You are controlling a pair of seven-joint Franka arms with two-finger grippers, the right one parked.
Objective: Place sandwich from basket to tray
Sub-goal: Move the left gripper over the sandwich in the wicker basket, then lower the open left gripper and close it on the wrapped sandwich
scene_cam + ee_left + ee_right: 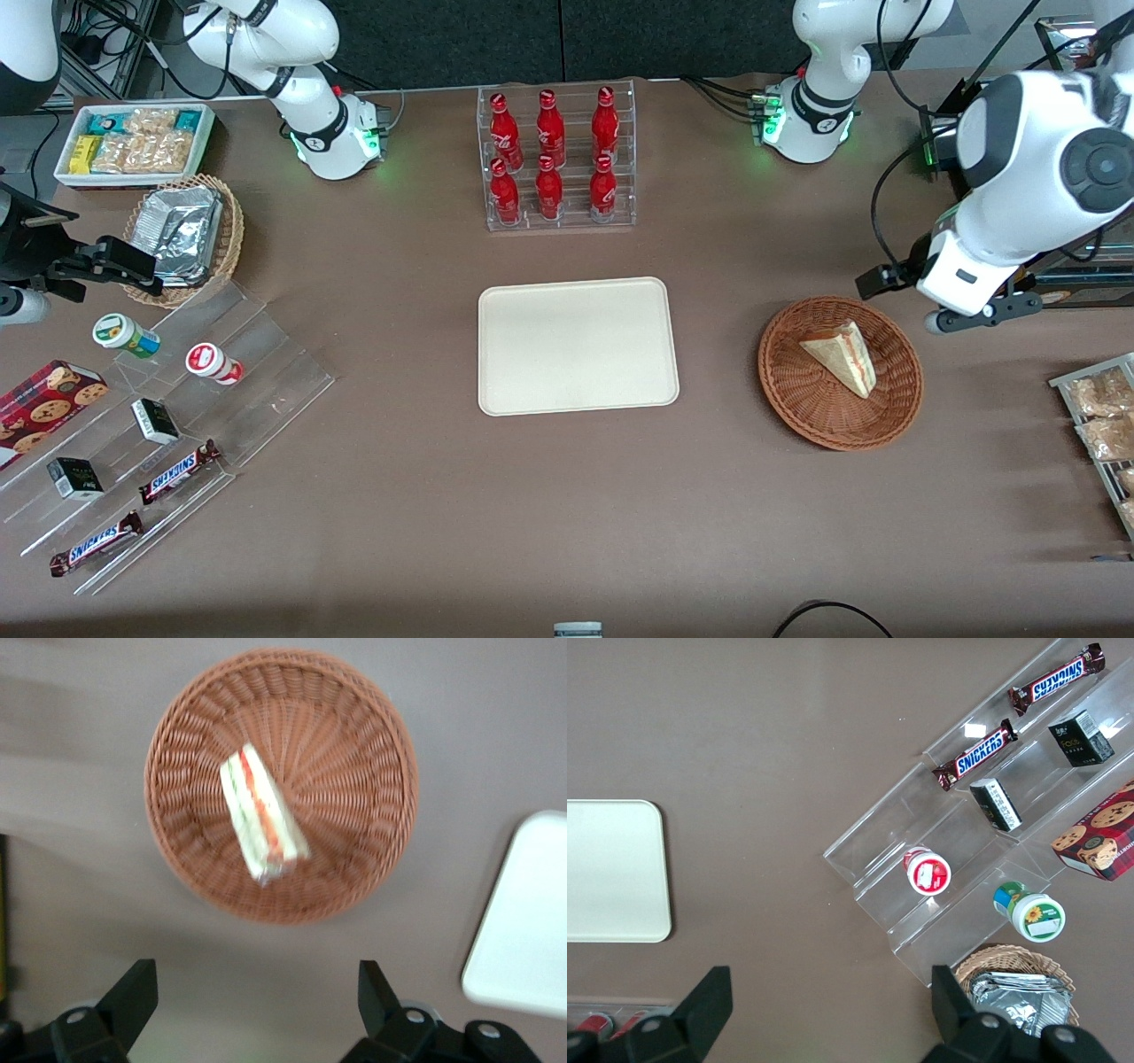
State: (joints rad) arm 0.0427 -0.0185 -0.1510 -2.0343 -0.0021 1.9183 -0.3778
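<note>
Working left arm: we record its white jointed body bent above the working arm's end of the brown table (399, 532), wrist turned down, raised clear of the surface. Black two-finger gripper (257, 1005): it hangs in the air just beside the large round reddish-brown woven wicker basket (354, 753), a little farther from the front camera than that basket; we see its fingers (133, 992) spread wide, holding nothing and touching nothing. Basket contents: one small triangular sandwich (261, 815) of pale white bread with red-orange and green filling, in clear wrap, lying on its side near the basket's middle. Flat cream-beige rectangular plastic tray (576, 346) with rounded corners and low rim: it sits at the table's middle, well apart from the basket toward the parked arm's end, and we find nothing on it. Clear acrylic rack (560, 159), farther from the front camera than the tray: six red bottles in two rows. Toward the parked arm's end: a smaller tan wicker basket (229, 239) of silver foil packets, a white bin (133, 142) of snack packets, and clear stepped shelves (266, 372) carrying small cups, boxes and chocolate bars (two of the bars read Snickers).
</note>
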